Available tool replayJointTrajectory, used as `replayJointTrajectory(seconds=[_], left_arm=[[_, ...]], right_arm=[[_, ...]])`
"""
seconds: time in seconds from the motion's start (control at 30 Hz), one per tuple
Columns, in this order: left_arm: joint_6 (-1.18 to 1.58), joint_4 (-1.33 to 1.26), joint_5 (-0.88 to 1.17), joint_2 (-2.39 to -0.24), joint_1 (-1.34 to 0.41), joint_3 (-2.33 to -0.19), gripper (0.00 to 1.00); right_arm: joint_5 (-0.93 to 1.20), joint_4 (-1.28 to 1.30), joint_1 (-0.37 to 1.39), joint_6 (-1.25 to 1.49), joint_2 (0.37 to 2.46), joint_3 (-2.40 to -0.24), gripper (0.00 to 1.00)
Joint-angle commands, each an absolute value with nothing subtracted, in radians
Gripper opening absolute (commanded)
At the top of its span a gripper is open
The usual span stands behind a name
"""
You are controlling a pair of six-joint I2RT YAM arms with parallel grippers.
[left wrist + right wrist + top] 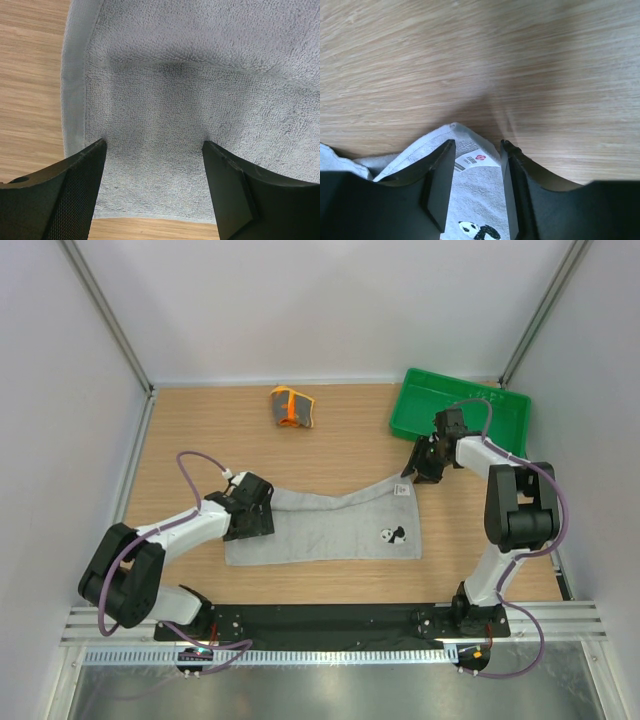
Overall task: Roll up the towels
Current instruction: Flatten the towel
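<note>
One grey towel [330, 530] looks left to roll. Left claw [154, 146] hangs spread over its 9 o'clock end, right claw [477, 145] parted around its 2 o'clock corner. Next: pinch, roll.

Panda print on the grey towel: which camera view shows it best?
Top external: the whole panda print shows on the grey towel. Right wrist crops it at the bottom edge; left wrist shows only plain cloth.
</note>
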State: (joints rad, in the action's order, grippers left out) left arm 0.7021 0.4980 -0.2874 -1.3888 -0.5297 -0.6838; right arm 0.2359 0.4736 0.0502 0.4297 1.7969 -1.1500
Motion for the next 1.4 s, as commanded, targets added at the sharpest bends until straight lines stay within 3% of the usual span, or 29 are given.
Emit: replayJointTrajectory(seconds=[0.0,0.07,0.2,0.27,0.3,0.37,0.43,0.67,0.8,0.9,1.17,1.27,1.37], left_arm=[[0.698,0.515,-0.282,-1.374,-0.526,-0.667,0.79],[0.696,0.515,-0.281,-1.377,-0.526,-0.669,0.79],[0.695,0.512,-0.279,-1.382,-0.526,-0.670,0.79],[0.695,0.514,-0.281,-1.384,-0.526,-0.672,0.79],[0.695,0.515,-0.281,-1.384,-0.526,-0.672,0.79],[0.695,0.517,-0.281,-1.387,-0.526,-0.673,0.79],[0.695,0.520,-0.281,-1.393,-0.526,-0.676,0.79],[0.693,0.525,-0.281,-1.405,-0.528,-0.683,0.79],[0.693,0.526,-0.276,-1.411,-0.526,-0.689,0.79],[0.698,0.541,-0.259,-1.382,-0.526,-0.701,0.79],[0.692,0.555,-0.351,-1.170,-0.525,-0.811,0.90],[0.675,0.534,-0.362,-1.201,-0.502,-0.873,0.90],[0.666,0.482,-0.325,-1.287,-0.453,-0.903,0.91]], right_arm=[[0.261,0.425,0.054,0.420,1.815,-1.173,0.47],[0.270,0.420,0.055,0.420,1.828,-1.181,0.40],[0.284,0.411,0.054,0.426,1.861,-1.189,0.40],[0.288,0.394,0.054,0.428,1.867,-1.178,0.31],[0.287,0.381,0.054,0.434,1.870,-1.171,0.20],[0.214,0.373,0.054,0.445,1.867,-1.163,0.06],[0.086,0.380,0.031,0.510,1.844,-1.140,0.01],[0.063,0.368,0.014,0.558,1.844,-1.095,0.02],[0.118,0.368,0.014,0.554,1.848,-1.108,0.49],[0.120,0.394,0.012,0.540,1.806,-1.124,0.58],[-0.054,0.522,0.075,0.532,1.516,-1.111,0.61],[-0.014,0.503,0.156,0.560,1.398,-1.016,0.56],[0.003,0.462,0.287,0.615,1.335,-0.911,0.43]])
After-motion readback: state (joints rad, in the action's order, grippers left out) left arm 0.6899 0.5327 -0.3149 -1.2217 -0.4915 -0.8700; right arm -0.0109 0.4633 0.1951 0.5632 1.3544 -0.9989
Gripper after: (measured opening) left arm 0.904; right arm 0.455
